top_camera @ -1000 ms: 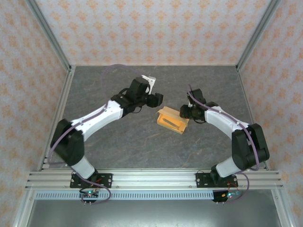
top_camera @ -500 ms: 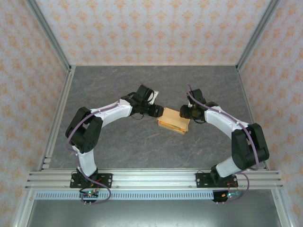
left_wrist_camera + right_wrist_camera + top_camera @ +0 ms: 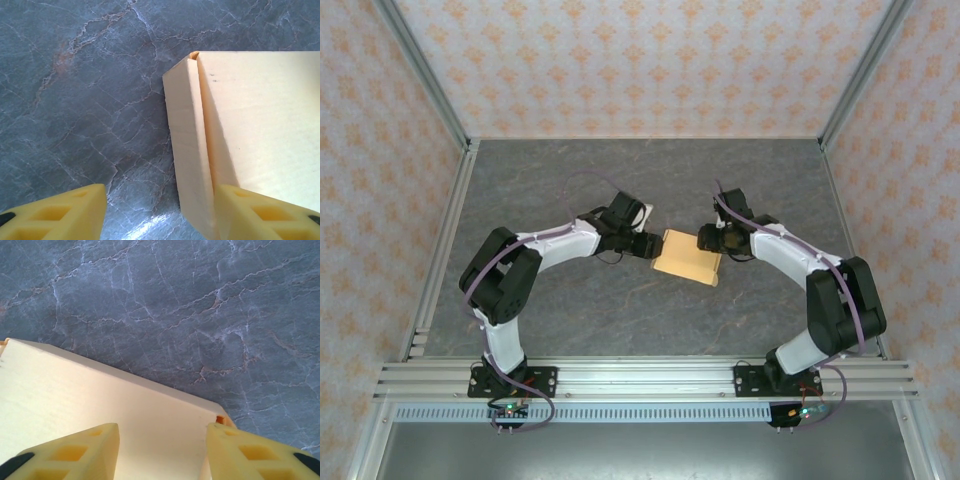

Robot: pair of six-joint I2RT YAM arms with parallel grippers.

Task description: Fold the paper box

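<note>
The paper box [image 3: 688, 260] lies as a closed, flat, orange-yellow rectangle in the middle of the grey table. My left gripper [image 3: 648, 243] is at its left end. In the left wrist view the gripper [image 3: 160, 215] is open; one finger rests against the paper box [image 3: 260, 125] by its side wall and the other hangs over bare table. My right gripper [image 3: 710, 238] sits at the box's far right corner. In the right wrist view it [image 3: 162, 455] is open, with the lid of the paper box [image 3: 100, 405] spread beneath the left finger and the right finger at the box's side edge.
The grey marbled table [image 3: 620, 180] is walled by patterned panels, with aluminium posts at the corners. A rail [image 3: 640, 375] runs along the near edge where both arm bases are bolted. Open tabletop lies behind and in front of the box.
My left arm swung down and in to the box's left end. The box, which showed an open slot, now lies shut and flat. The right jaws widened slightly.
</note>
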